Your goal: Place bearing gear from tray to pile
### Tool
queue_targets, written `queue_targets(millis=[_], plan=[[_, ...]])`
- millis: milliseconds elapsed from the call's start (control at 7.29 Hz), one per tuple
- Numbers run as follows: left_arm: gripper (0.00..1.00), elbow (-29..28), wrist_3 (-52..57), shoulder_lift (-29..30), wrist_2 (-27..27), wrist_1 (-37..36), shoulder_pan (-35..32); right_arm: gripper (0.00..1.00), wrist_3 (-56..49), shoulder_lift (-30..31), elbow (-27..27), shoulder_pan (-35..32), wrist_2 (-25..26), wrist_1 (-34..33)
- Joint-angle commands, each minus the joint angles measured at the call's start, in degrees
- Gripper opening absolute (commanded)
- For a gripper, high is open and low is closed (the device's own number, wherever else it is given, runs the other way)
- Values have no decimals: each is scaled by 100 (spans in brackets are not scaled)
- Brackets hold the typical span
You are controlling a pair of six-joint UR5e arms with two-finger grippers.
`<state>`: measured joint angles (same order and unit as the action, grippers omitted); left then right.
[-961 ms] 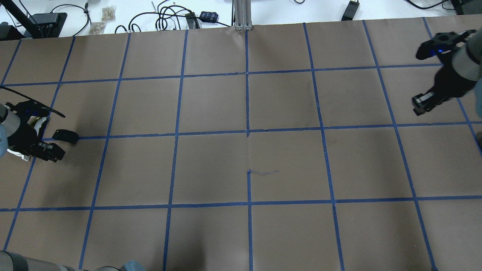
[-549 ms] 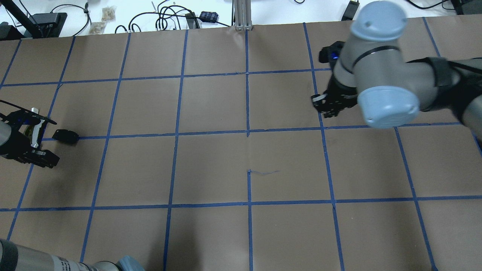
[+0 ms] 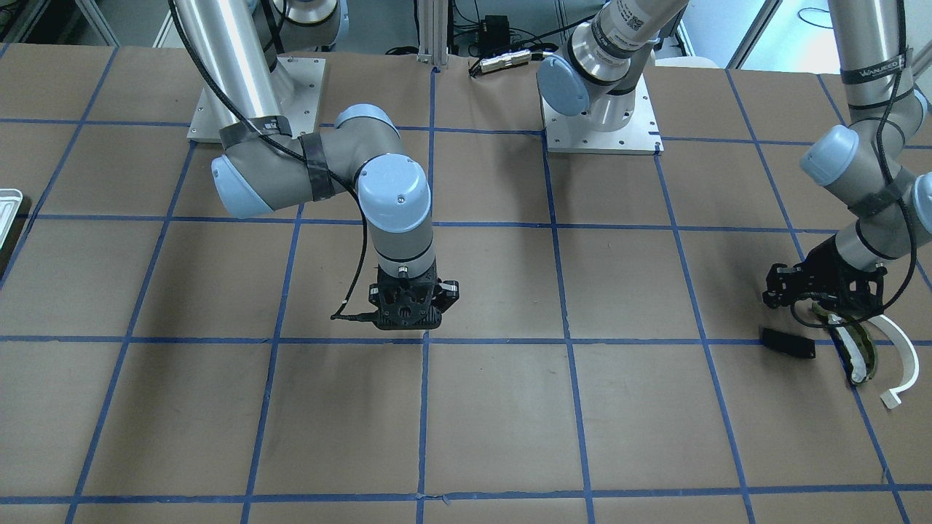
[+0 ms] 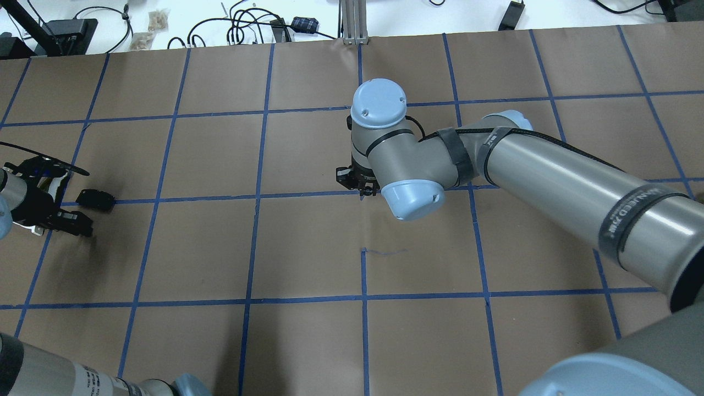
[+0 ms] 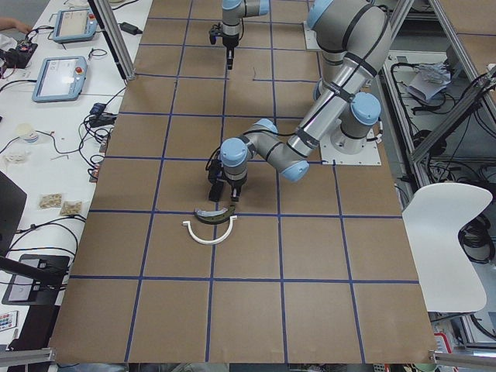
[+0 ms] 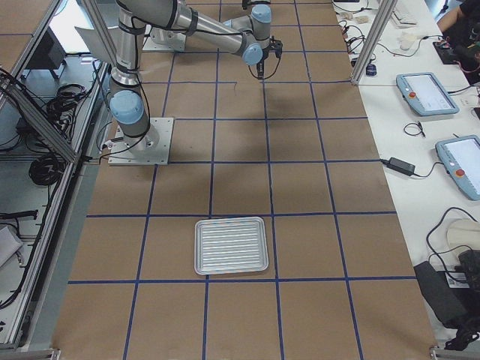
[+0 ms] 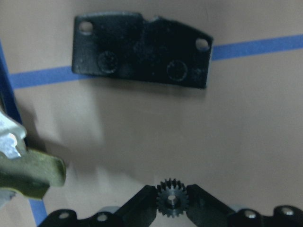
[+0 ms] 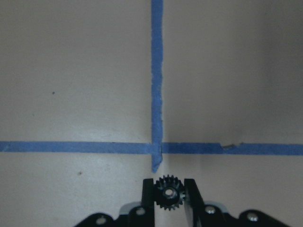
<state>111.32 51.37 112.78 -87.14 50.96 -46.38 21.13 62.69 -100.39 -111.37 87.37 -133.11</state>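
Since half a second before, the right gripper (image 3: 405,325) had swung from the bench's (image 4: 308,247) far right side to its middle, while the left gripper (image 4: 77,224) had stayed by the pile at the left end. The right gripper pointed straight down over a crossing of blue tape lines, and its fingers (image 8: 148,194) were closed on a small black gear (image 8: 169,193), pinched by its toothed rim. The left gripper's fingers (image 7: 142,201) were likewise clamped on a second gear (image 7: 173,197) of the same kind. That gripper hung just beside the pile: a flat black plate (image 7: 142,49) lying across a tape line, a dark olive curved piece (image 7: 28,172) near it, and a white arc strip (image 3: 903,356) curving around the olive piece's outer side. Whether the second gear touched the bench could not be told. The ribbed silvery tray (image 6: 231,245) sat at the bench's other end, on the robot's right, well apart from both grippers and from the pile.
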Motion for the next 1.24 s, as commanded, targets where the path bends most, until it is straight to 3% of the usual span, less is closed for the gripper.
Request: queue_targets(millis=[0, 137, 549, 686, 824, 961, 1098], plan=[[97, -14, -83, -61, 13, -68, -47, 100, -47, -47, 80, 79, -10, -180], [99, -48, -301, -298, 4, 1, -247, 100, -431, 406, 289, 358, 8, 220], [99, -478, -1887, -1089, 73, 1256, -1667, 100, -2250, 1900, 1247, 1756, 113, 3186], [99, -514, -2425, -1195, 640, 1285, -2386, 100, -2428, 2218, 1406, 1898, 366, 3882], [99, -541, -3735, -1092, 697, 1155, -3307, 100, -2525, 2473, 1399, 1899, 491, 4220], [99, -611, -4940, -987, 707, 492, -4134, 100, -2535, 2615, 1408, 1899, 413, 4275], [95, -672, -5988, -785, 681, 303, -4952, 100, -2535, 2556, 1347, 1908, 465, 4232]])
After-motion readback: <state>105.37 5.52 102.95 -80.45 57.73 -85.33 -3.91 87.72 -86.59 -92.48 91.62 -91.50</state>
